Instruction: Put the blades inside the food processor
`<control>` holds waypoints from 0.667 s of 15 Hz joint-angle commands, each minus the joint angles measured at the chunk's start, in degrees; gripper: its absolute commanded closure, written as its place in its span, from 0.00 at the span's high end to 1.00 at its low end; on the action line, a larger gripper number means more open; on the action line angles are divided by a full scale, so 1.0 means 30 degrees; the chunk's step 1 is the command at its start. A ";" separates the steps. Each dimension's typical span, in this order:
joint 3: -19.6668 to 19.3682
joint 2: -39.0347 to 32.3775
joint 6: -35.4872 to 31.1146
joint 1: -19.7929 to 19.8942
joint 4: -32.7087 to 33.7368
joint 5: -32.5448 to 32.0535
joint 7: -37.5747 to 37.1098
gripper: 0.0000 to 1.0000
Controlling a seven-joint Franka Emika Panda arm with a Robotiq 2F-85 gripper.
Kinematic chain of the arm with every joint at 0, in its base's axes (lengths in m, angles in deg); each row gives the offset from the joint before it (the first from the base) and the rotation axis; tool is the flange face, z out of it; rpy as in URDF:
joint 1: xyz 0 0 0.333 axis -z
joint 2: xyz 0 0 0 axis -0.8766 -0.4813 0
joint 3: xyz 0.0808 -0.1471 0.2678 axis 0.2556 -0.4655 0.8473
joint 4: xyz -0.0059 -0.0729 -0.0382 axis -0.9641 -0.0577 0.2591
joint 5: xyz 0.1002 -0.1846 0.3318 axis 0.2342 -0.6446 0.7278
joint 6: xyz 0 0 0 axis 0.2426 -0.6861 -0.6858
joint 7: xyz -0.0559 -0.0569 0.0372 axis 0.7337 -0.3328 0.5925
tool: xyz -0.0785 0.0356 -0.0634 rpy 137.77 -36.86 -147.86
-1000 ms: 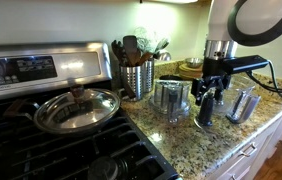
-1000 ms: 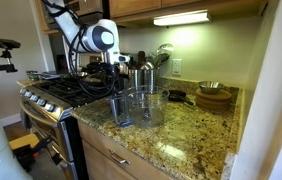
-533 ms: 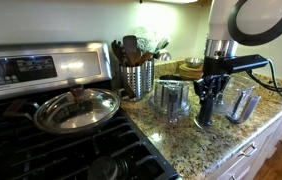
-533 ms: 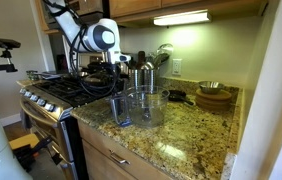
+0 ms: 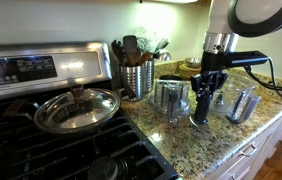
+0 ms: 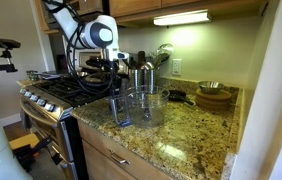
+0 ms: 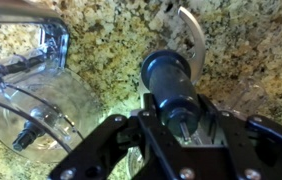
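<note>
The blades [image 7: 193, 40] are a curved metal blade on a dark round hub [image 7: 169, 80]. My gripper [image 7: 178, 118] is shut on the top of that hub, with a finger on each side. In both exterior views the blade unit [image 5: 200, 108] [image 6: 119, 110] stands upright under the gripper [image 5: 208, 88] [image 6: 117, 82], at or just above the granite counter. The food processor bowl [image 5: 171, 99] [image 6: 148, 105] is clear plastic and stands right beside the blades. The wrist view shows the open bowl [image 7: 29, 95] at the left, with its centre post visible.
A second clear plastic part [image 5: 243, 103] stands on the other side of the blades. A steel utensil holder [image 5: 137, 76] and wooden bowls [image 6: 214, 96] are behind. The stove holds a lidded steel pan [image 5: 76, 108]. The counter edge [image 5: 236, 150] is close in front.
The jaws have closed on the blade hub. The gripper with the blades has shifted slightly toward the bowl.
</note>
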 commanded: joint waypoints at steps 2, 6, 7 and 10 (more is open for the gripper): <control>0.0046 0.2655 0.2089 -0.0289 -0.0369 0.1061 0.1219 0.20; 0.0037 0.4306 0.4567 -0.0122 0.0025 0.0801 0.1410 0.20; 0.0031 0.4650 0.5015 -0.0033 0.0159 0.0626 0.1373 0.20; -0.0079 0.5427 0.5817 0.0267 0.0624 0.0428 0.1303 0.20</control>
